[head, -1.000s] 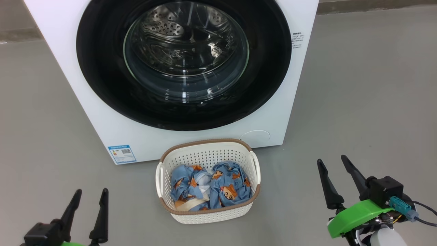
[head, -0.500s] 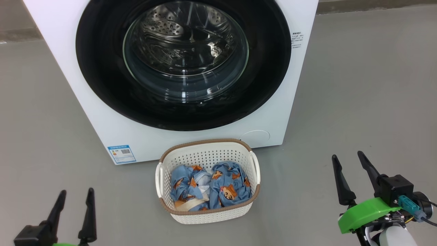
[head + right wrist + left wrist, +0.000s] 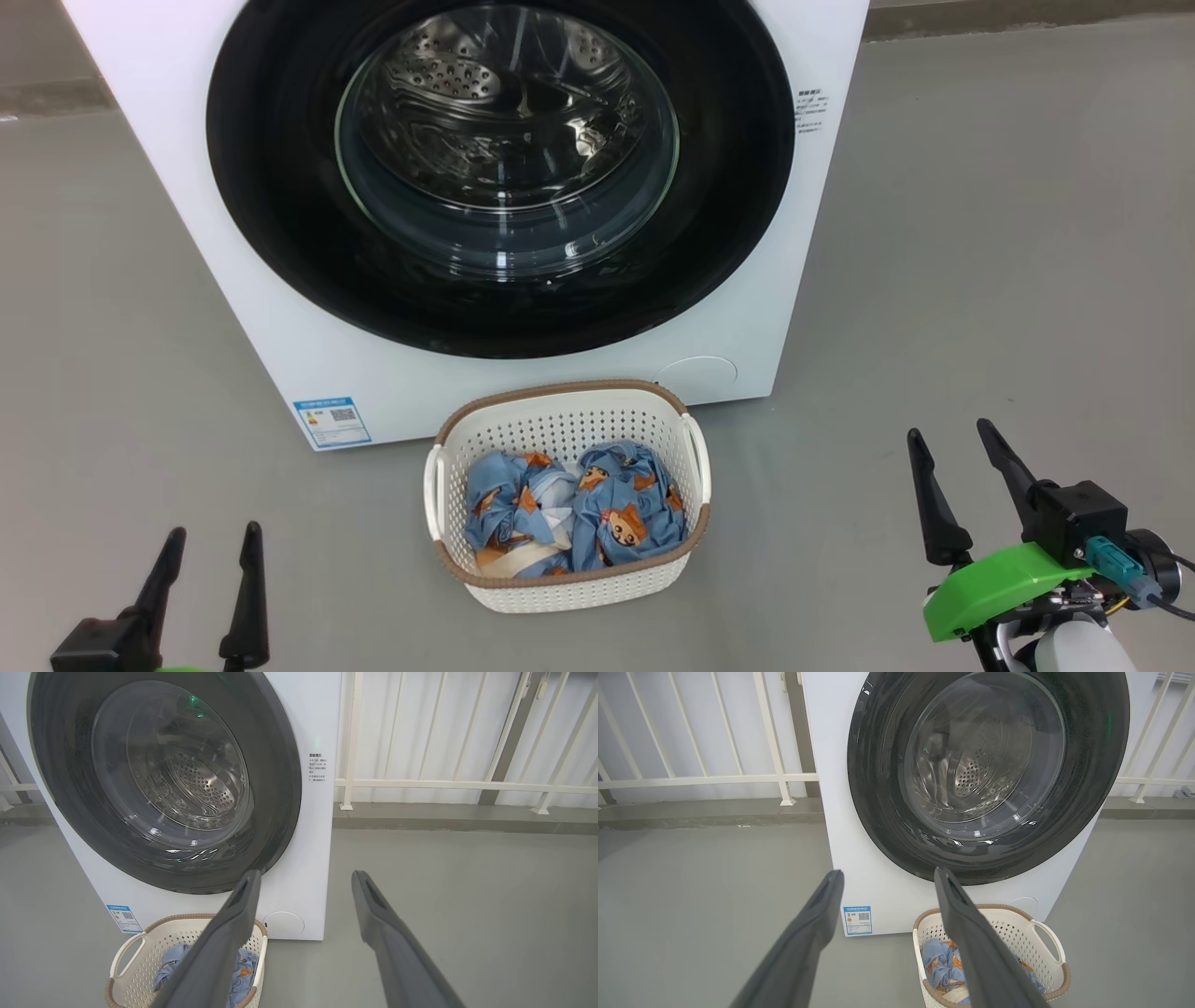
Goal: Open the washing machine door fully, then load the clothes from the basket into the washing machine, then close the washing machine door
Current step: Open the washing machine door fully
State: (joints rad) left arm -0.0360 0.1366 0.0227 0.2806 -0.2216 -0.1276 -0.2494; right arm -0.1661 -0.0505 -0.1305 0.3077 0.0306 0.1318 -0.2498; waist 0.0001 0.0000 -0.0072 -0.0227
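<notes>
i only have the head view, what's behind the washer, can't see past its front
Observer: A white railing runs behind the washing machine, showing on both sides of it in the left wrist view.
Operator: ok, any light showing on the door higher up
Observer: Yes, in the right wrist view a small green glint sits high on the glass of the washing machine door.

glossy black washing machine door [image 3: 280, 187] with clear glass bowl, perforated shiny steel drum [image 3: 448, 75], smooth white washing machine [image 3: 280, 373], perforated plastic basket [image 3: 560, 425], soft printed cloth clothes [image 3: 616, 513], matt grey floor [image 3: 980, 280]
</notes>
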